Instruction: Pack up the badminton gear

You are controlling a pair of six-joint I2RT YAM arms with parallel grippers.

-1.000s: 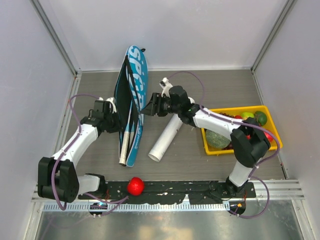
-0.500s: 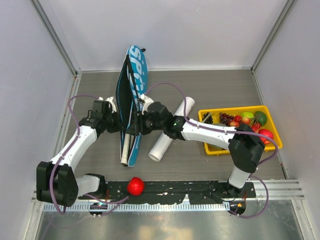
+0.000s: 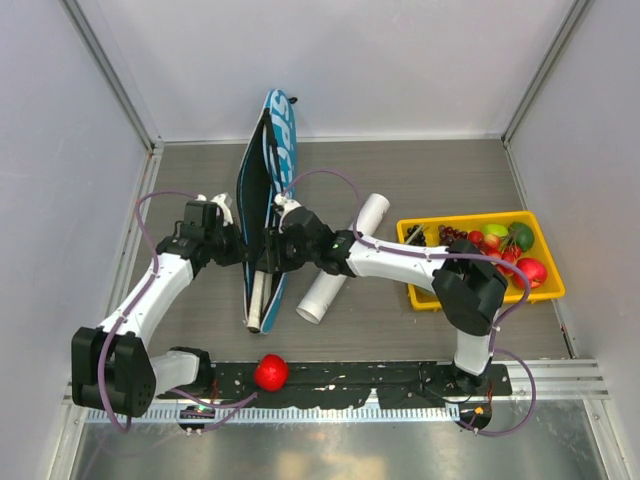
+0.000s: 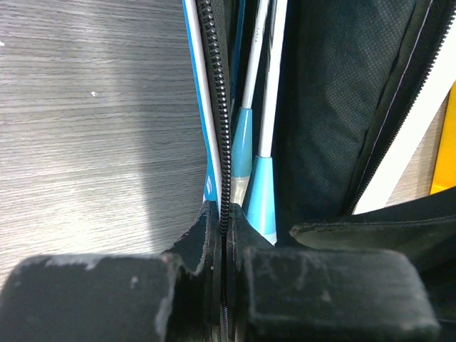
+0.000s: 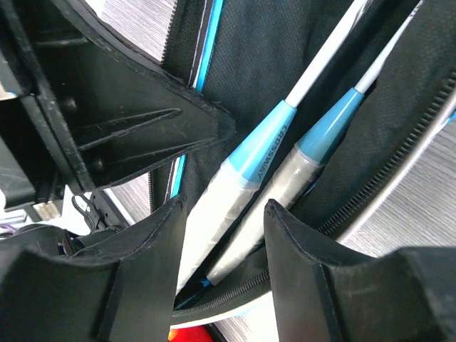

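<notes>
The blue "SPORT" racket bag [image 3: 277, 140] stands on its edge, its mouth toward the arms. My left gripper [image 3: 243, 247] is shut on the bag's zipper edge [image 4: 226, 142] and holds that flap up. Two light-blue rackets lie inside, their shafts [image 4: 265, 92] side by side and their pale handles [image 3: 257, 303] within the open bag. My right gripper [image 5: 226, 239] is open and straddles both handles [image 5: 246, 189] just inside the mouth. It appears beside the left gripper as my right gripper [image 3: 268, 252] from above. The long white tube [image 3: 342, 260] lies on the table right of the bag.
A yellow tray [image 3: 420, 297] of fruit sits at the right, behind the right arm's elbow. A small red ball [image 3: 270, 372] rests by the near edge between the arm bases. Grey walls close in the table on the left, back and right.
The right arm swung left from above the tube to the bag's mouth, its jaws narrowing around the racket handles. The bag tipped more on edge. The left gripper kept its hold.
</notes>
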